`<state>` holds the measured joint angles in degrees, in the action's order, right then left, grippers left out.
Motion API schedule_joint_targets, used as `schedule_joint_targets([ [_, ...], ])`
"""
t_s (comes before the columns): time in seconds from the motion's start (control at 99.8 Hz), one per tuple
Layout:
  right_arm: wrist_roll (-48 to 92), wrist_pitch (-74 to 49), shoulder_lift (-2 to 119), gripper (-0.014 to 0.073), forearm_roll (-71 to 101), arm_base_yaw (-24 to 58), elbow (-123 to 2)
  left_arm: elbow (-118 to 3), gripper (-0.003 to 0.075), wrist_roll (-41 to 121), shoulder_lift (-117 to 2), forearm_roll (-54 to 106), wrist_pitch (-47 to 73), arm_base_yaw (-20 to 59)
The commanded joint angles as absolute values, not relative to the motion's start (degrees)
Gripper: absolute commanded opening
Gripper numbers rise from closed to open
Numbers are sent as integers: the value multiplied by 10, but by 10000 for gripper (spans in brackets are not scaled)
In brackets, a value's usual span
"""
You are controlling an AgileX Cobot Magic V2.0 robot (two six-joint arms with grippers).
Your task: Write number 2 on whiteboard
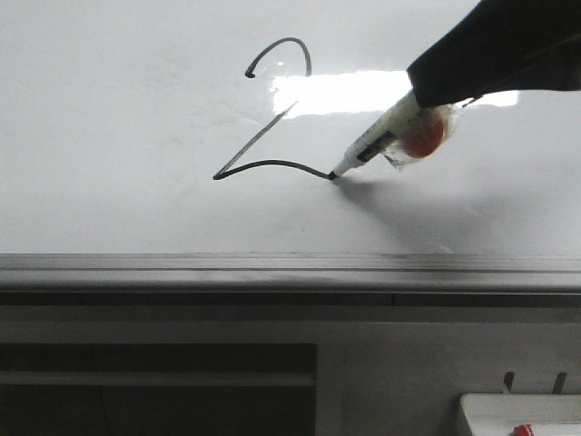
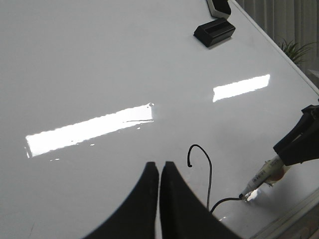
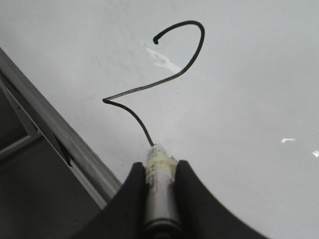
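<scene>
The whiteboard is glossy white with a bright light reflection. A thin black number 2 is drawn on it, with a hooked top, a long diagonal and a wavy base stroke. My right gripper is shut on a white marker, whose tip touches the right end of the base stroke. The right wrist view shows the marker between the fingers and the number 2 ahead of it. My left gripper is shut and empty above the board, left of the number 2.
A grey metal rail runs along the board's bottom edge. A small white tray with a red bit sits below at the right. Two black blocks lie at the board's far edge. A reddish taped lump hangs on the marker.
</scene>
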<state>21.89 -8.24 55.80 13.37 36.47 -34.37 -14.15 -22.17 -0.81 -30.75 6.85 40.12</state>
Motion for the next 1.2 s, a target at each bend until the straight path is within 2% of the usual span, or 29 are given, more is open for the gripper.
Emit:
schedule_joint_targets([
  [0.0, 227, -41, 554, -50, 123, 376, -377, -158, -20, -228, -14, -308, 23, 402],
  [0.371, 227, -48, 554, -50, 123, 515, -426, -158, -20, -228, -14, -295, 8, 402],
  [0.531, 227, -54, 556, -50, 114, 548, -441, -139, -5, -228, -15, -289, -14, 402],
  [0.601, 227, -69, 559, -50, 107, 549, -450, -123, 76, -228, -23, -298, -51, 402],
  [0.731, 227, -117, 573, -50, 87, 549, -472, -105, 340, -228, -71, -321, -104, 403],
  [0.801, 227, -134, 581, -50, 83, 549, -484, -104, 409, -228, -120, -350, -119, 403],
  [0.992, 229, -180, 600, -50, 59, 556, -517, -120, 372, -228, -291, -460, -233, 403],
  [1.192, 229, -208, 611, -50, 54, 566, -537, -174, 353, -227, -446, -495, -281, 403],
])
